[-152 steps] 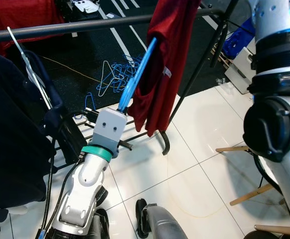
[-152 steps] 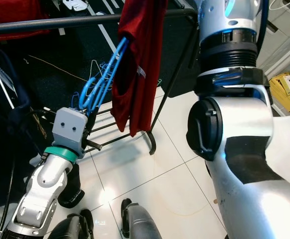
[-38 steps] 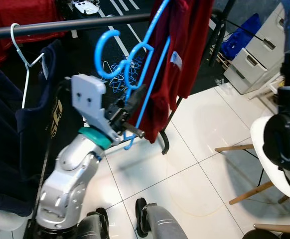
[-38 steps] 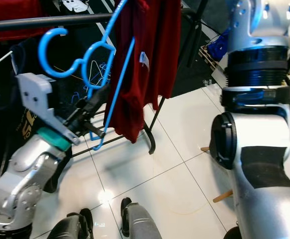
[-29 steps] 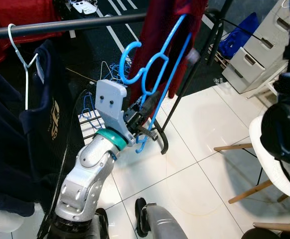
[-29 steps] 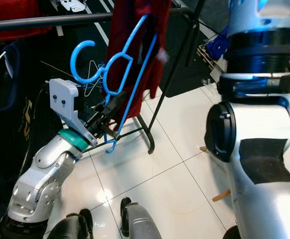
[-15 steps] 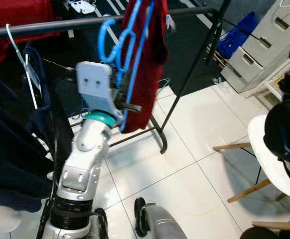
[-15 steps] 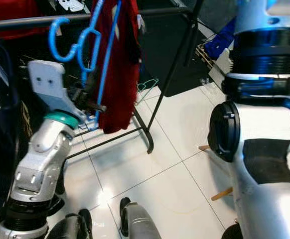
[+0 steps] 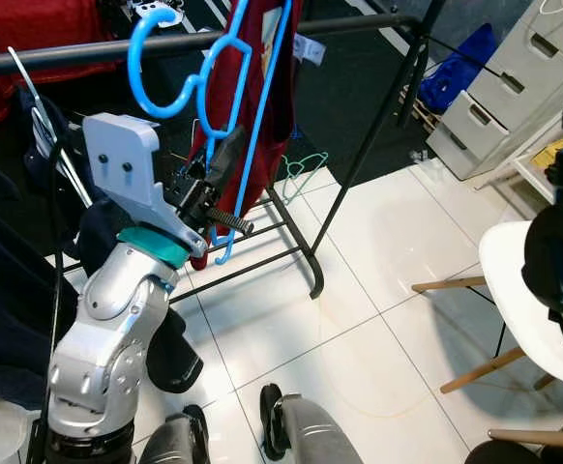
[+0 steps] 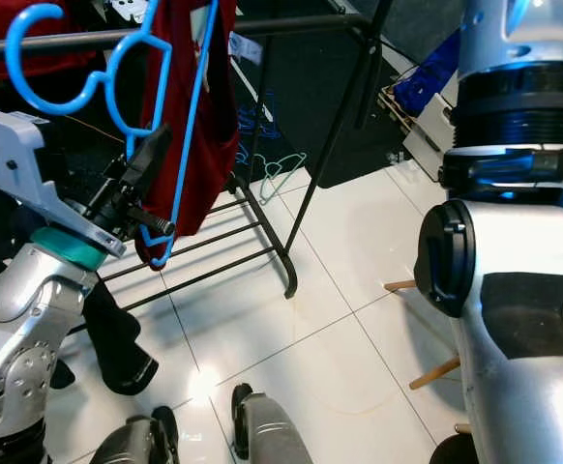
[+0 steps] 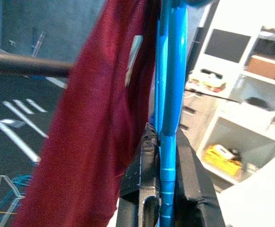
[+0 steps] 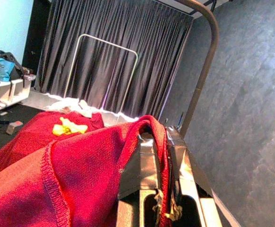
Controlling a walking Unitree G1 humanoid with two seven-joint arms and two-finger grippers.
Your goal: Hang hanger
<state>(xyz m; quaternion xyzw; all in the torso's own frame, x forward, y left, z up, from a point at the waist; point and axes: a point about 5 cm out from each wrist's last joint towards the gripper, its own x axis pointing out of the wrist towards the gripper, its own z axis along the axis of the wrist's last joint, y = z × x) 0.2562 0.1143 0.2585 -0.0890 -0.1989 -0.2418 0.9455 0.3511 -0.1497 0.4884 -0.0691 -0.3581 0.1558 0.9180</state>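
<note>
Holding a bright blue plastic hanger (image 9: pixel 248 116), the left gripper (image 9: pixel 222 188) sits in front of the long dark metal clothes rail (image 9: pixel 78 53) in the left eye view. Its two black fingers are closed tight on the lower part of the hanger. The hanger's curved hook is up beside the rail, and I cannot tell if it is over the rail yet. A dark red shirt (image 9: pixel 252 126) hangs just behind the hanger. A dark blue shirt on a white wire hanger (image 9: pixel 40 106) hangs off to the left. Below is a shiny white tiled floor (image 9: pixel 359 319), and a white set of drawers (image 9: pixel 494 97) stands on the right.

In the right eye view, the same blue hanger stands up from the left gripper, with its hook up near the rail. The big silver right arm (image 10: pixel 514 290) fills the right side.

In the left wrist view, the black fingers (image 11: pixel 192 189) press on both sides of the blue hanger bar, and the red shirt hangs just beside it.

In the right wrist view, the right gripper (image 12: pixel 163 187) has its fingers pinched shut on a fold of bright red cloth (image 12: pixel 66 175). Dark curtains (image 12: pixel 109 56) hang behind.
</note>
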